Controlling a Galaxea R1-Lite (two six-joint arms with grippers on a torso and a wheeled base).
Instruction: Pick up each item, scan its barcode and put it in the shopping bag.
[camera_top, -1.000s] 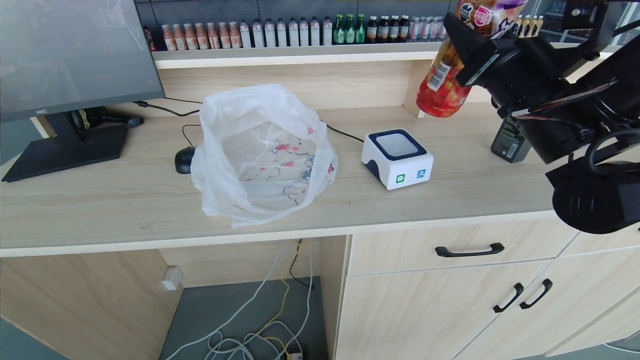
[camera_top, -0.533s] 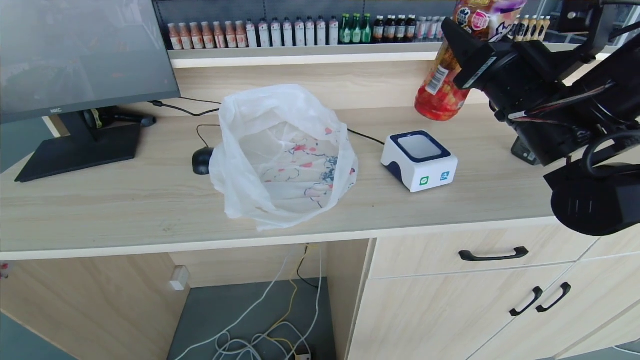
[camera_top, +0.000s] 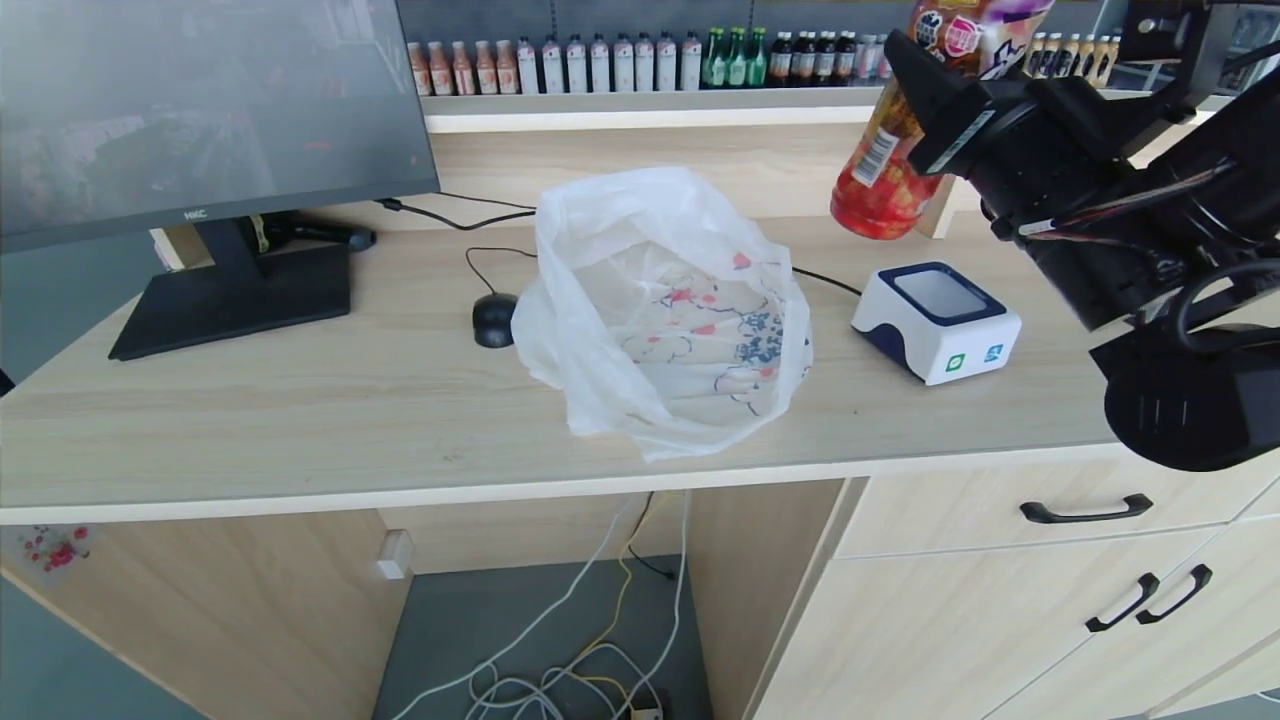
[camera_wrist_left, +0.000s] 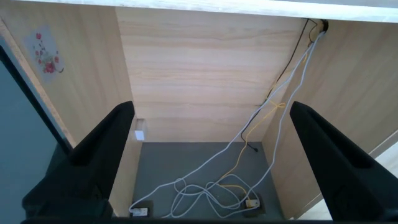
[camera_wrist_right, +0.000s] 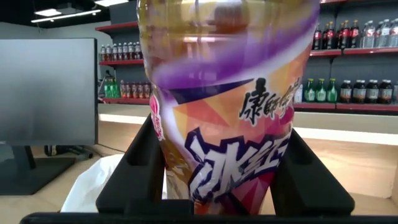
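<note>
One bottle (camera_top: 885, 180) is in hand: your right tool (camera_top: 915, 75) is closed around its upper body and holds it tilted, red base lowest, in the air over the back of the surface (camera_top: 300, 400). Change in the last second: the whole head view has swung. The shopping bag (camera_top: 665, 300), scanner (camera_top: 937, 320), monitor (camera_top: 200, 100) and mouse (camera_top: 494, 320) all slid toward the picture's right together, so read that as the camera turning, not as goods moving. Bottle and arm kept their place in the picture, so they were carried round with the turn. Net effect: the bottle, which hung out past the scanner on the robot's right, now hangs above and just behind it, slightly toward the bag side. My reading: pickup is done, the scan is the step in hand, and nothing shows it finished. The barcode (camera_top: 878, 155) faces out toward the head camera rather than down at the scanner's window, so expect to lower the bottle and roll the wrist before a read is likely. The bag stands open-mouthed to the scanner's left, near it but apart. Your left tool (camera_wrist_left: 214, 162) is open with nothing between its fingers, below the surface's edge, above the cables (camera_wrist_left: 211, 193) on the floor.
</note>
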